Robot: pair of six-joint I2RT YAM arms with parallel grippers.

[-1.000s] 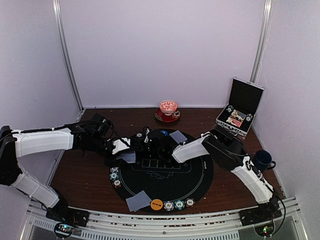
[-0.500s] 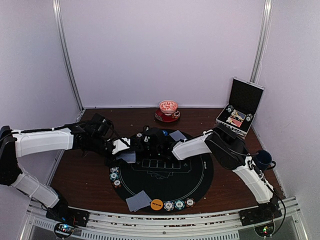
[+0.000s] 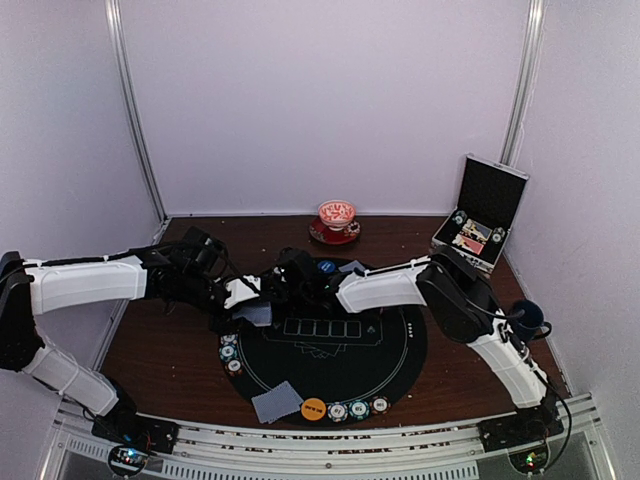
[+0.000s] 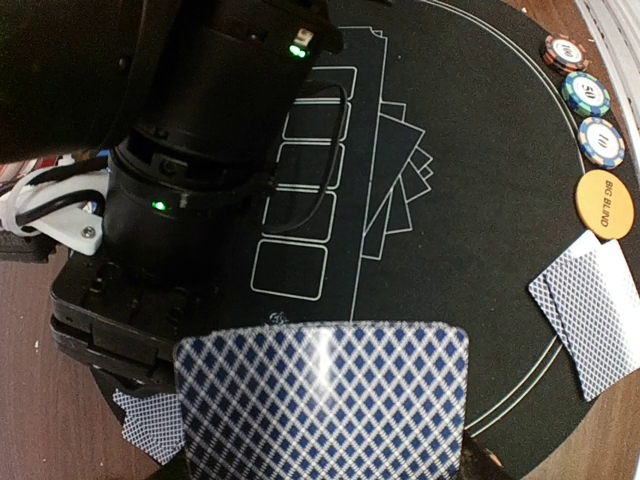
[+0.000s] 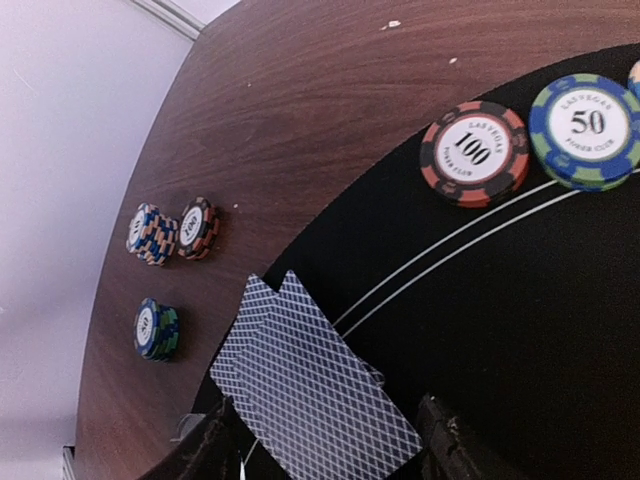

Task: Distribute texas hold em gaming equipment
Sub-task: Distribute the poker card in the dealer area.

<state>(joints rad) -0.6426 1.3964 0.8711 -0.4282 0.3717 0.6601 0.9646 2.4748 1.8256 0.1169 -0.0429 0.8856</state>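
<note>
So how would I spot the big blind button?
Find the round black mat on the brown wooden table. At its near edge, beside face-down grey-blue cards, lies a row of round pieces. The button is the plain orange disc; the others are smaller chips with striped edges.

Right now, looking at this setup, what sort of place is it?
Probably a robot test booth, not a card room: plain pale walls and metal corner posts box in a brown table, the left arm and right arm sit at its near edge, and a poker mat holds chips and cards.
</note>
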